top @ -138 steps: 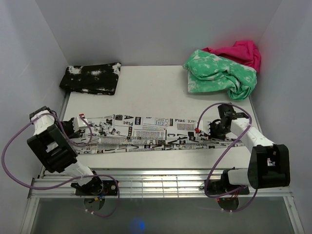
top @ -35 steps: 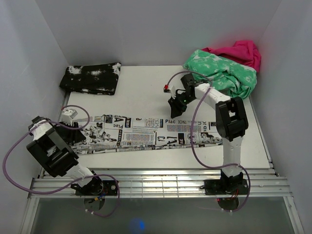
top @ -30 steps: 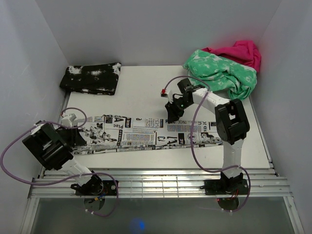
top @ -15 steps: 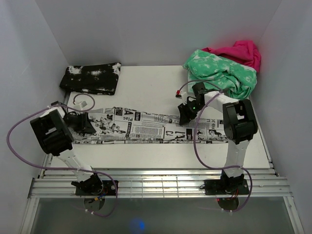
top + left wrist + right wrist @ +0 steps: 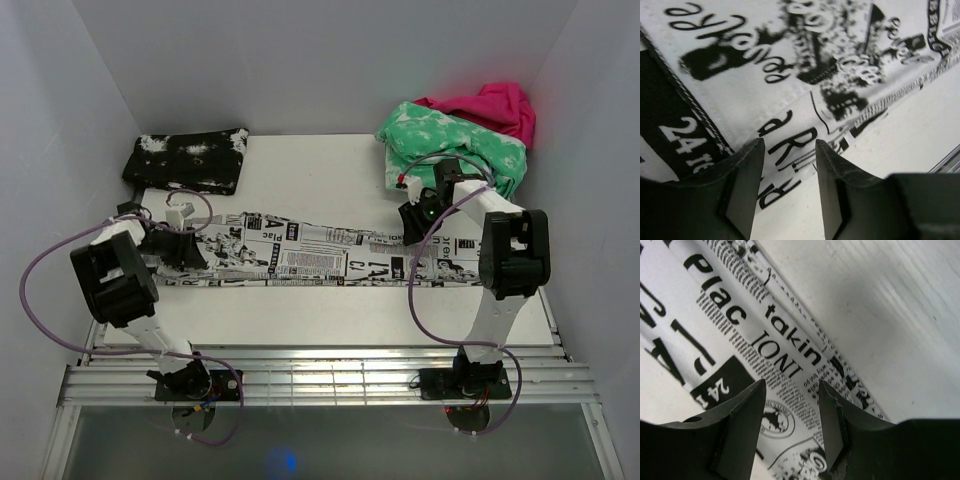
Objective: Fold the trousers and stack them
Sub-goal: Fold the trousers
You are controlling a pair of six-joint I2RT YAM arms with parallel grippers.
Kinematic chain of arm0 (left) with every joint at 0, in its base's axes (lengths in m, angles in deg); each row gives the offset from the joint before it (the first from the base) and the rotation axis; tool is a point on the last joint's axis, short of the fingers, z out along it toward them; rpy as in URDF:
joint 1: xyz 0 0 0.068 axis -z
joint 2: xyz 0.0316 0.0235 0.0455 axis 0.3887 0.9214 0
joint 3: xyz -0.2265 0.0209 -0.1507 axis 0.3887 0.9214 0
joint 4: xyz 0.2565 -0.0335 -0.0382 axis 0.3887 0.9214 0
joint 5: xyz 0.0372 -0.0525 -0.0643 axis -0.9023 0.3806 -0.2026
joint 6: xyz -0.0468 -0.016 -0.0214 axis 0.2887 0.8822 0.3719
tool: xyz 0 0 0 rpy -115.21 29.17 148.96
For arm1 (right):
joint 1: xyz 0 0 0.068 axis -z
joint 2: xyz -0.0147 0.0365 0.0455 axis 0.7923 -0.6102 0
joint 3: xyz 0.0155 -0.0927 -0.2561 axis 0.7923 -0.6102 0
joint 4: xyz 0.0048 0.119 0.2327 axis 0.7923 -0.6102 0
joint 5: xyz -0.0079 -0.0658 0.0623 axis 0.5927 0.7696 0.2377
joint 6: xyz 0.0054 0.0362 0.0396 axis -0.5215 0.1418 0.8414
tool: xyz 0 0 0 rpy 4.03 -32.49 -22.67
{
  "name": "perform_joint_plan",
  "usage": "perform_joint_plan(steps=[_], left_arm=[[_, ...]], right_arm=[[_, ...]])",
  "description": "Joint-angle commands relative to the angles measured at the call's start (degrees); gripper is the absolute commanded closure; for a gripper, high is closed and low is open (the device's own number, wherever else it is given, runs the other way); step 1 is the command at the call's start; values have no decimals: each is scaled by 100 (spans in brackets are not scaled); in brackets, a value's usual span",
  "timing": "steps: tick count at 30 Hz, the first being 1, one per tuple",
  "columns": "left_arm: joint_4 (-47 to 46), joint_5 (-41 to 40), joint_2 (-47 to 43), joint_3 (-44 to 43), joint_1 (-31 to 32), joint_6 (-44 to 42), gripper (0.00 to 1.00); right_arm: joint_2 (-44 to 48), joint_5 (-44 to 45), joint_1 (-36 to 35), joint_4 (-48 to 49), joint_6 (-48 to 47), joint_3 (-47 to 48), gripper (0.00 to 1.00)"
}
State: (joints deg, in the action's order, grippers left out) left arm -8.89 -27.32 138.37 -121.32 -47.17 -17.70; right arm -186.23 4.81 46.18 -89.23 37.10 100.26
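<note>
The trousers [image 5: 310,255], white with black newspaper print, lie flat as a long narrow strip across the table [image 5: 300,180]. My left gripper [image 5: 188,248] is low over their left end, and my right gripper [image 5: 412,222] hovers at the far edge near their right end. In the left wrist view the left gripper [image 5: 787,145] stands open just above the printed cloth [image 5: 790,60], with nothing between its fingers. The right gripper [image 5: 790,385] is likewise open over the cloth [image 5: 740,340], close to its edge with bare table [image 5: 880,300] beyond.
A folded black white-speckled garment [image 5: 187,160] lies at the back left. A green-and-white mottled garment [image 5: 455,150] and a pink cloth [image 5: 495,103] are heaped at the back right, just behind my right gripper. Walls close in on three sides; a metal rail [image 5: 320,375] runs along the near edge.
The strip of trousers has shifted toward the back of the table. My right gripper has moved toward the back and slightly left, the left a little right. Both sets of jaws have widened.
</note>
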Motion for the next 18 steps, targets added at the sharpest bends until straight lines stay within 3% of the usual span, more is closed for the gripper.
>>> perform_joint_plan(steps=[1,5,7,13,18], left_arm=[[-21,310,-950,253,-111,-1682,43],[339,771,-1576,-89,196,-2421,37],[384,614,-1647,-169,714,-2562,36],[-361,60,-1542,24,1559,-1843,36],[-477,174,-1559,182,1699,-1447,36]], right_arm=[[601,4,103,-681,-231,143,48],[1005,-111,549,-1226,-451,56,48],[1067,-102,989,-1438,-557,117,47],[1173,-690,3174,-1633,-41,56,32],[1024,-1157,4198,-1178,418,-172,28]])
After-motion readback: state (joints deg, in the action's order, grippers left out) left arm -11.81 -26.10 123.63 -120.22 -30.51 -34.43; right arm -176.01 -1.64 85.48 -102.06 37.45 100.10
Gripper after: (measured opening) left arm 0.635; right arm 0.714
